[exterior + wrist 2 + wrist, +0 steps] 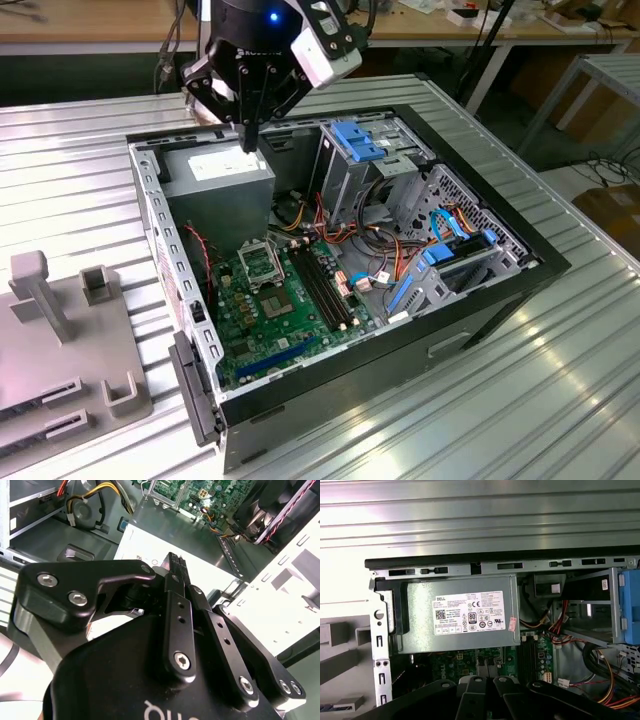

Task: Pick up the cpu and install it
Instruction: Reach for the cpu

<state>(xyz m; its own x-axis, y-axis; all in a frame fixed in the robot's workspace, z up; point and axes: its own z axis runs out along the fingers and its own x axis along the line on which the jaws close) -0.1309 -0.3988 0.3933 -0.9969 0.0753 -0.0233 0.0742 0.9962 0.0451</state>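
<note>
My gripper (249, 143) hangs over the open computer case, just above the grey power supply (220, 180) at the case's far left corner in the exterior view. Its black fingers (174, 562) are pressed together at the tips, so it is shut. The cpu is hidden; I cannot tell whether anything thin sits between the tips. The silver square-framed socket (262, 262) lies on the green board (285, 325) lower in the case, nearer the camera than the gripper. In the first wrist view the finger links (490, 682) sit below the labelled power supply (460, 615).
Blue drive cages (360, 140) and bundles of coloured cables (390, 250) fill the exterior view's right half of the case. A grey fixture with upright posts (60, 330) stands on the ribbed metal table (560, 380) at the exterior view's left. The case walls (155, 230) ring the board.
</note>
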